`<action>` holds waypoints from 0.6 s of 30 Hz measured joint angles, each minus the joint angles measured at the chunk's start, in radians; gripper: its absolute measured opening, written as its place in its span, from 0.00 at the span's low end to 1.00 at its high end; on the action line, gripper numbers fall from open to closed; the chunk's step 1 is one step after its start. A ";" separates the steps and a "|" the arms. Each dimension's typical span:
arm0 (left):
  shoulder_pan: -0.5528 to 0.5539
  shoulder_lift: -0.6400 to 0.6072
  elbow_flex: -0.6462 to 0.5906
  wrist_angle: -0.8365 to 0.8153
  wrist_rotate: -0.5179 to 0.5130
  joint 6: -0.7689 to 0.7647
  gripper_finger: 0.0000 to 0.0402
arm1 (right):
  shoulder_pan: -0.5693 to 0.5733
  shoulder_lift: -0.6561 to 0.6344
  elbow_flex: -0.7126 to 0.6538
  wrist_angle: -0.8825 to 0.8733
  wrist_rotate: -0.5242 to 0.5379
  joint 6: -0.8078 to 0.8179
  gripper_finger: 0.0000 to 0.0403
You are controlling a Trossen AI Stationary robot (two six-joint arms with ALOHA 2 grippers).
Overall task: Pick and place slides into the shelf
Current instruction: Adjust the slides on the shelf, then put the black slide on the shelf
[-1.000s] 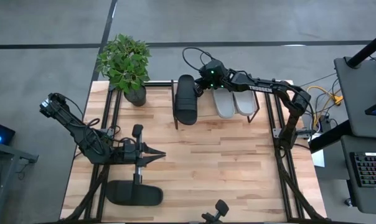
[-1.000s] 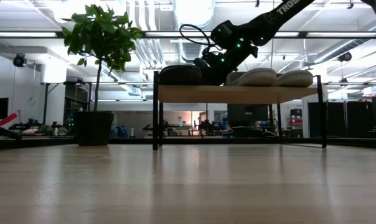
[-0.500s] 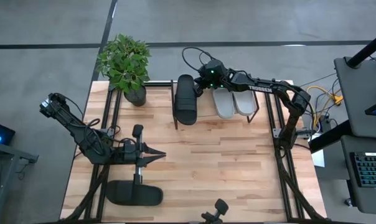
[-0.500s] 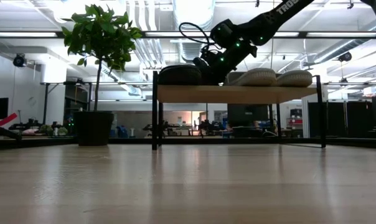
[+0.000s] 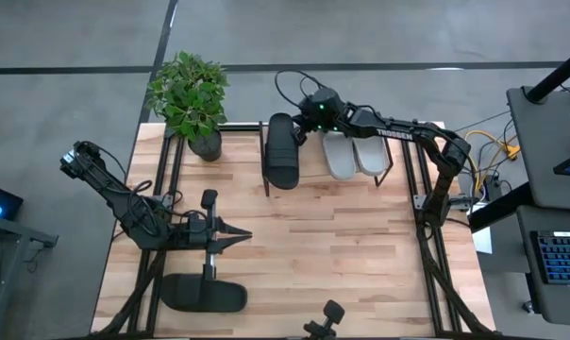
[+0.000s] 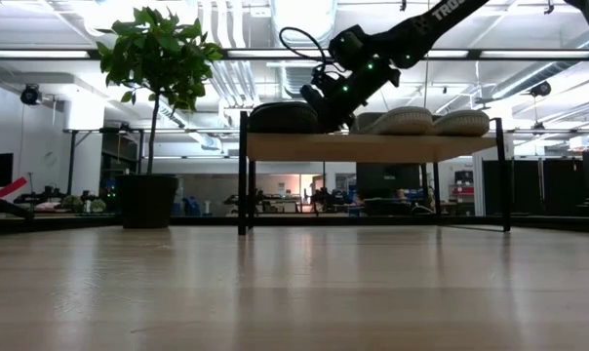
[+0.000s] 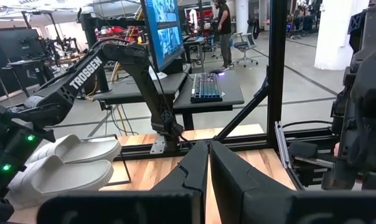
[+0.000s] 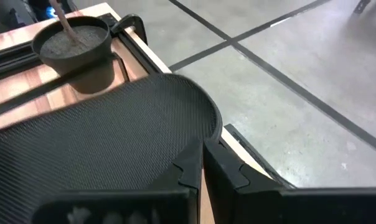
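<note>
We find the left hand [image 5: 240, 235] high over the near-left part of the wooden surface [image 5: 342, 255], its fingers [image 7: 197, 168] pressed together and holding nothing. Just near of it, one black slide [image 5: 203, 295] lies flat on the surface, clear of the hand.

At the far-left corner stands a potted plant [image 5: 191, 99], beside the shelf [image 6: 373, 146]. The shelf runs along the far edge of the surface.

On the left end of the shelf top rests the second black slide [image 5: 284, 151], lying lengthwise from far to near. In the low view it sits flat on the plank.

The right hand [image 5: 302, 132] is at the far right side of that black slide, with its arm reaching in from the right over the shelf. In the right wrist view its fingers [image 8: 188, 168] are closed together, their tips against the slide's textured edge; we see nothing clamped between them.

To the right, the two grey-white slides [image 5: 353, 156] lie side by side on the shelf top, touching each other.
</note>
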 joint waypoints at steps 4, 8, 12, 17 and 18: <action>0.000 0.000 0.000 0.000 0.000 0.000 0.01 | 0.001 0.000 0.047 -0.049 -0.001 -0.023 0.02; 0.001 0.000 0.000 0.000 0.000 0.022 0.01 | 0.007 -0.001 0.120 -0.118 -0.052 -0.049 0.02; 0.001 0.008 0.001 -0.001 0.000 0.027 0.01 | 0.027 -0.019 0.195 -0.202 -0.149 -0.086 0.02; 0.001 0.006 -0.003 -0.002 0.000 0.047 0.01 | 0.093 -0.083 0.274 -0.330 -0.158 -0.152 0.02; 0.001 0.006 -0.003 -0.002 0.000 0.052 0.01 | 0.112 -0.103 0.287 -0.353 -0.158 -0.165 0.02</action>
